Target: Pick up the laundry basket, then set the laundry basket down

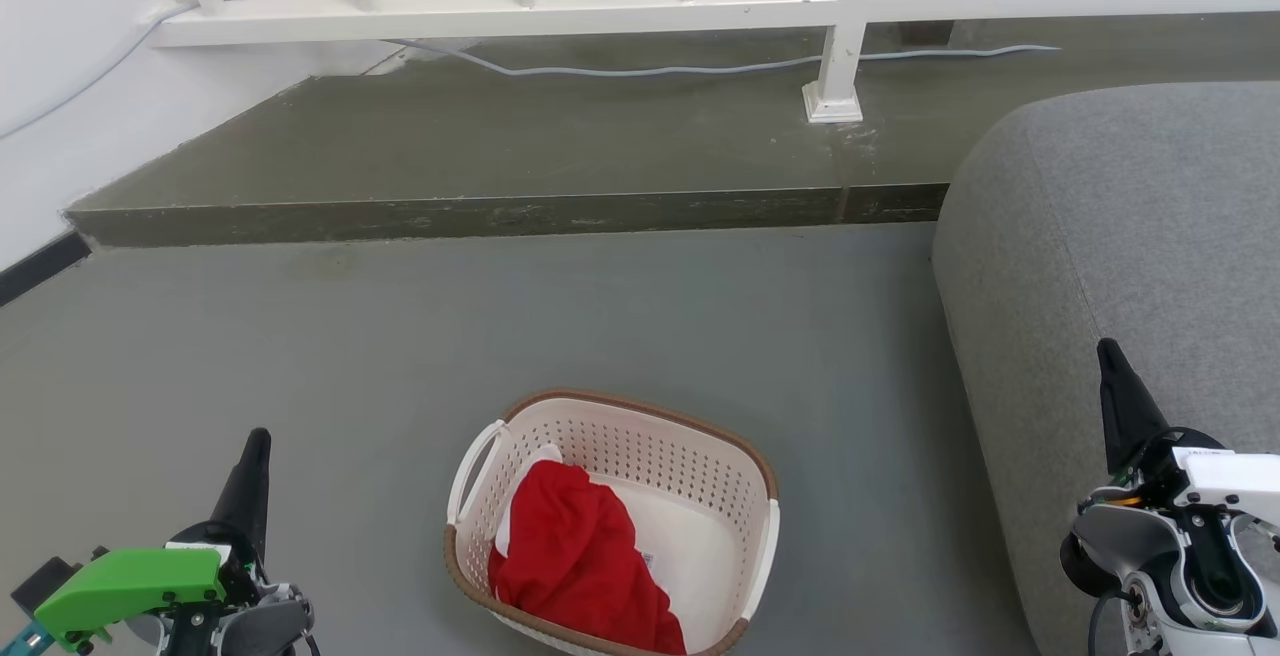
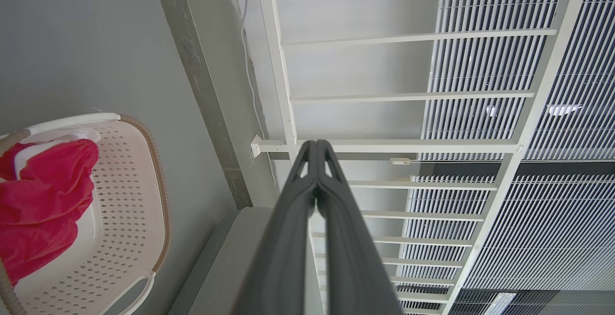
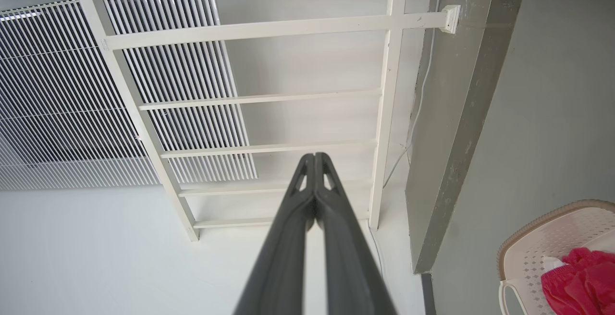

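head view: the laundry basket (image 1: 640,451) stands upright on the grey floor (image 1: 500,316), near and at the middle, with a red cloth (image 1: 580,556) bunched in its left half. the left pincer (image 1: 257,441) hangs at the near left and the right pincer (image 1: 1108,356) at the near right, each well apart from the basket and holding nothing. a grey sofa (image 1: 1130,236) fills the right side, just behind the right pincer. a low step (image 1: 500,206) and a white railing (image 1: 600,6) run along the far side.

left wrist view: the left pincer's two dark fingers are pressed together at the tips, closed on nothing, with the basket and red cloth off to one side.

right wrist view: the right pincer is likewise closed and empty, and a corner of the basket shows at the edge.
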